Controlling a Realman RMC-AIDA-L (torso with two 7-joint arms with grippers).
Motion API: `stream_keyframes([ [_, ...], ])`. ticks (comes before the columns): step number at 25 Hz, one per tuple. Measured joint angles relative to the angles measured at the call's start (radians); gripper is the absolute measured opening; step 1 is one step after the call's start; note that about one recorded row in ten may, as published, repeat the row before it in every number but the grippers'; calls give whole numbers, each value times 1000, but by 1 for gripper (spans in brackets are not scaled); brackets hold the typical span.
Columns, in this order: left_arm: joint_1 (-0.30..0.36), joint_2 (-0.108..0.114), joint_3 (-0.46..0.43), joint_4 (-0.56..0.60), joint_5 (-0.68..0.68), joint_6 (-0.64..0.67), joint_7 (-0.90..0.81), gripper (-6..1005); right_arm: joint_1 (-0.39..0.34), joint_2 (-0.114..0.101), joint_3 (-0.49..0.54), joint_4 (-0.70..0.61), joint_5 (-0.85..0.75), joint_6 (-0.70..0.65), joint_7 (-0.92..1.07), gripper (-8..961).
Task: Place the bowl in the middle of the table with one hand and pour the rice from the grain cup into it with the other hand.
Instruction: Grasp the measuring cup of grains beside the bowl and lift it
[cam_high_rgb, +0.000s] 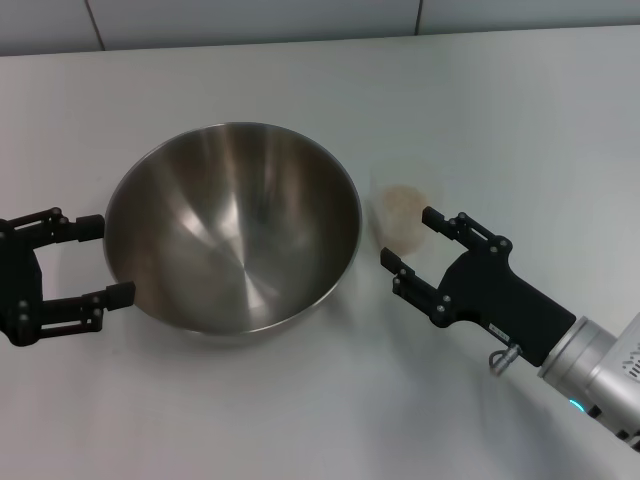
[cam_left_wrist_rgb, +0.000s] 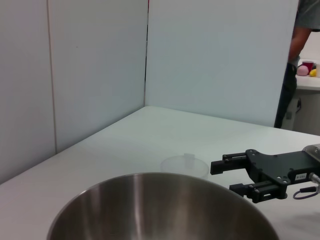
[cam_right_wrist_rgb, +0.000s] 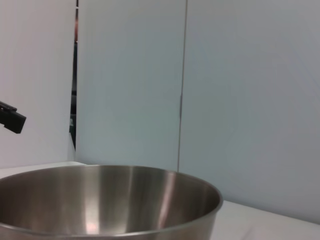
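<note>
The plain off-white matte desk (cam_high_rgb: 300, 80), backed by pale wall panels, is carrying a large shiny steel bowl (cam_high_rgb: 235, 225) beside the spread left pincer (cam_high_rgb: 92, 262); the spread right pincer (cam_high_rgb: 412, 242) is flanking the small clear grain cup (cam_high_rgb: 403, 215).

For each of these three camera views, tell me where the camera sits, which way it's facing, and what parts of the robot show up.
Head view: on the robot's head, looking down at the off-white table; shows the large stainless-steel bowl, clear plastic grain cup of rice, left gripper open at the bowl's rim, right gripper open at the cup.
Left wrist view: low, looking across the bowl at the cup and the right gripper.
Right wrist view: low, facing the bowl; a black tip shows at the edge.
All views share the bowl.
</note>
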Motion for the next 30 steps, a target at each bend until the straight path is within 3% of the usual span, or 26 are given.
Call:
stream_keyframes([
  [17, -25, -13, -7, -65, -8, 18, 52, 816, -102, 1, 137, -12, 2, 1, -1, 684],
  [27, -51, -14, -8, -95, -9, 7, 54, 815, -100, 3, 275, -11, 2, 44, 10, 684],
  [30, -54, -14, -8, -98, -9, 6, 54, 815, -89, 3, 275, -10, 2, 59, 11, 684],
])
